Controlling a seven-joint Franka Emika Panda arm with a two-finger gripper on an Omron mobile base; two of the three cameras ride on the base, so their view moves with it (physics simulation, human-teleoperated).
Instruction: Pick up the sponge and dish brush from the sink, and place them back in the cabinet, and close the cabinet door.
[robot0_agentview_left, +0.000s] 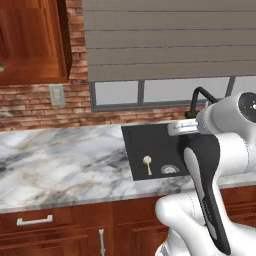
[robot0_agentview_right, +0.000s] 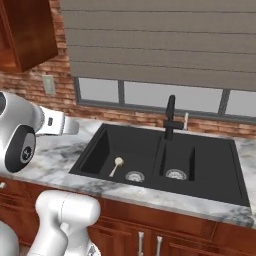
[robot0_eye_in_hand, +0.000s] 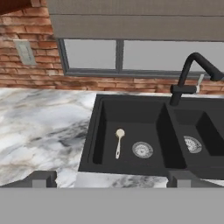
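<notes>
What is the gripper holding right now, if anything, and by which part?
Nothing is held: the gripper is open above the counter edge, and the dish brush lies untouched in the sink.

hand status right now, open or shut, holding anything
hand: open, holding nothing, above the counter edge in front of the sink, dish brush lying in the left basin.

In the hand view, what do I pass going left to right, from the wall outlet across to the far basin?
Wall outlet → marble counter → dish brush in the left basin → left drain → faucet → right drain.
</notes>
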